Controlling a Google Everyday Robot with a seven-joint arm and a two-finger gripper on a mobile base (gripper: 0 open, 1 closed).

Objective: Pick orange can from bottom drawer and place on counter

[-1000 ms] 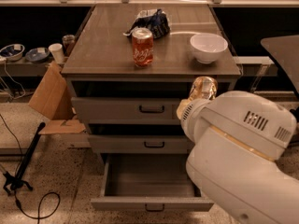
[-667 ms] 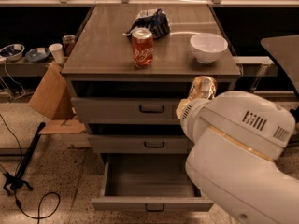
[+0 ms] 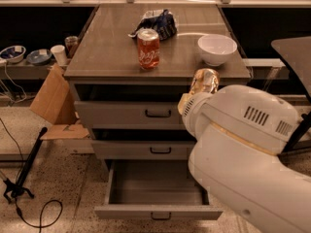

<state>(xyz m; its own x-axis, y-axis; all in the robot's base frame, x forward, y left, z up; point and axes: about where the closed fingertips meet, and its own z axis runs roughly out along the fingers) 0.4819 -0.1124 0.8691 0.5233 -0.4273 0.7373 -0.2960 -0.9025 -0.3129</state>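
Observation:
The orange can (image 3: 205, 80), pale gold and shiny, hangs in the air just in front of the counter's (image 3: 107, 47) front edge, right of centre. My gripper (image 3: 198, 90) is shut on it from below, mostly hidden behind my white arm (image 3: 243, 140). The bottom drawer (image 3: 158, 211) is pulled open and its grey inside shows nothing in it. The can is level with the counter edge, below and left of the white bowl.
A brighter red-orange can (image 3: 148, 48) stands on the counter near the front. A white bowl (image 3: 216, 48) sits at the right and a dark snack bag (image 3: 158, 22) behind. Two upper drawers (image 3: 129, 114) are closed. Cardboard (image 3: 51, 98) and a black stand (image 3: 24, 169) are on the left.
The arm and the orange can have risen slightly, up and a little left towards the counter edge. Everything else is as before.

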